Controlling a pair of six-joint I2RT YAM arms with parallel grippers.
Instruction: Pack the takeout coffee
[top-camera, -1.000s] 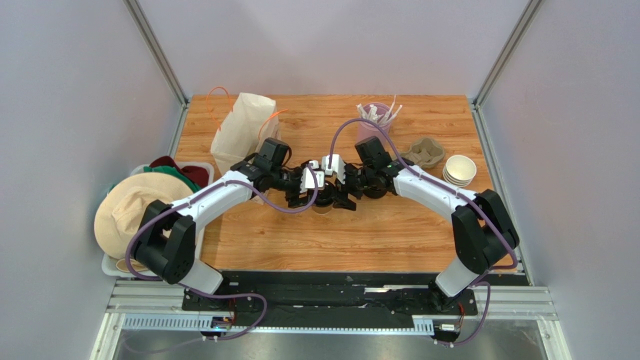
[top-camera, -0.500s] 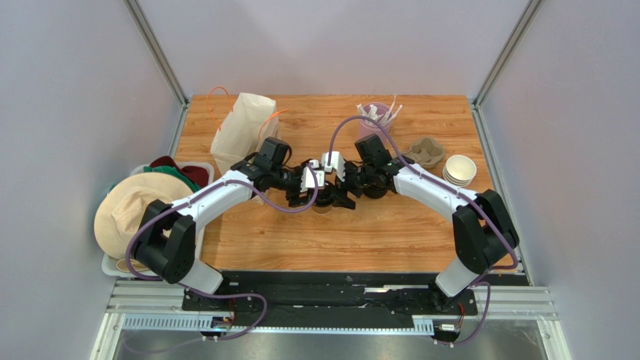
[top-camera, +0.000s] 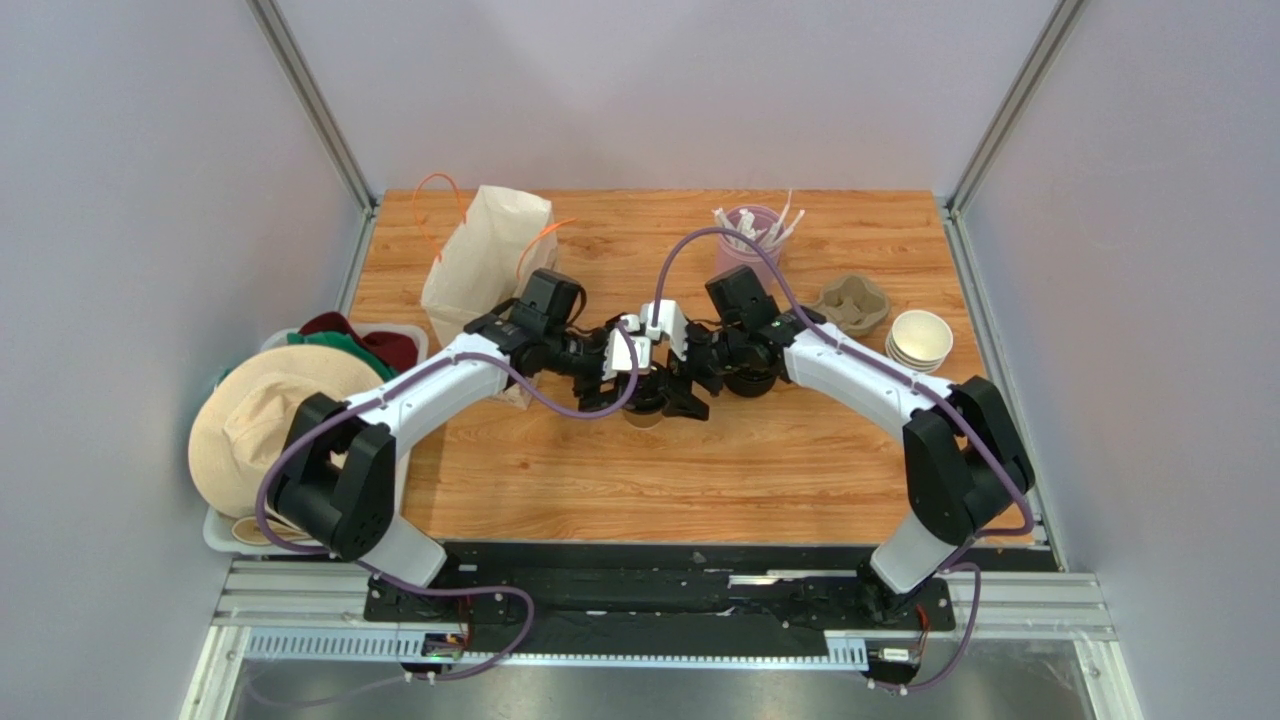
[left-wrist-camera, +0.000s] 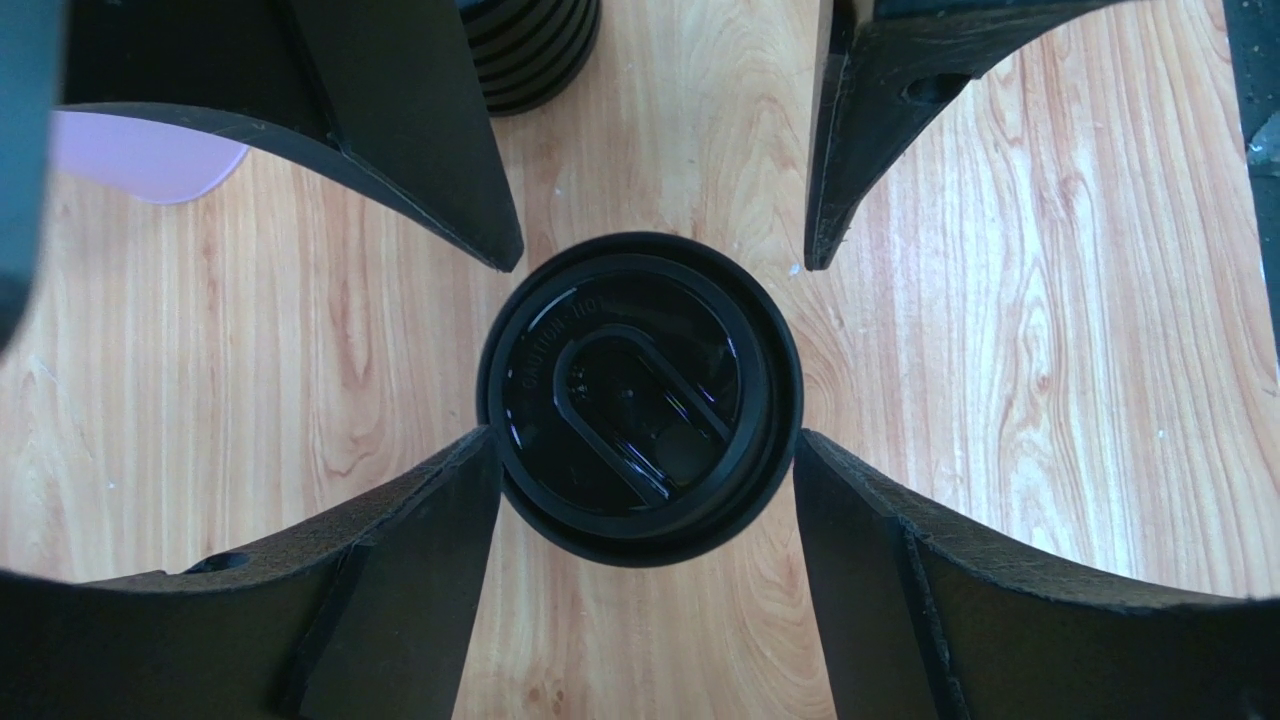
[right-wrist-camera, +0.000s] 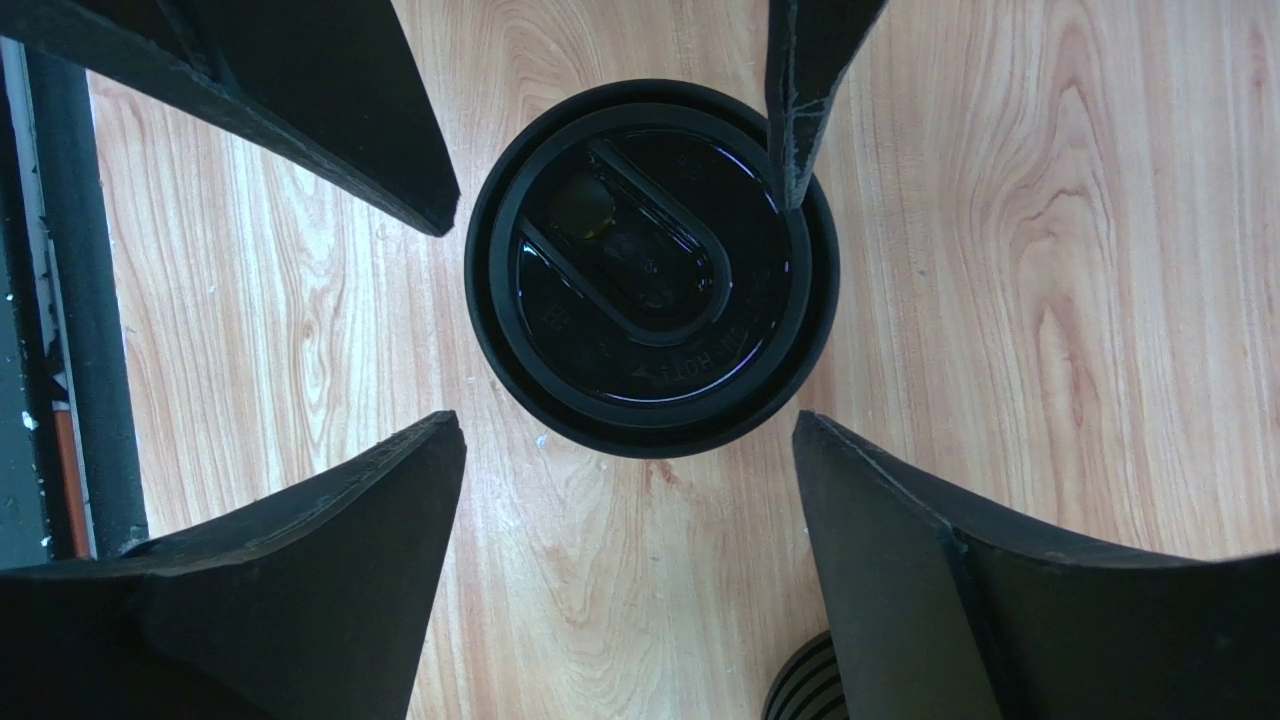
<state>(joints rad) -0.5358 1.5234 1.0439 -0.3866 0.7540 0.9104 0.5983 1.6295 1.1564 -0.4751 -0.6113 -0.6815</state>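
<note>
We find the coffee (left-wrist-camera: 639, 398) upright, lid (right-wrist-camera: 649, 267) up, long axis vertical. Left gripper (left-wrist-camera: 646, 443) spread, fingers (left-wrist-camera: 391, 585) flanking the lid; right gripper (right-wrist-camera: 624, 428) spread, tips (right-wrist-camera: 421, 473) just beside it.

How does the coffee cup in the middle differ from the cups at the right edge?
The takeout coffee wears a round black lid; the stack of cups is open, white inside. The takeout coffee is one cup; the stack of cups is several nested. The takeout coffee stands in the middle; the stack of cups stands beside the pulp cup carrier. Both stand upright on the wooden table.
</note>
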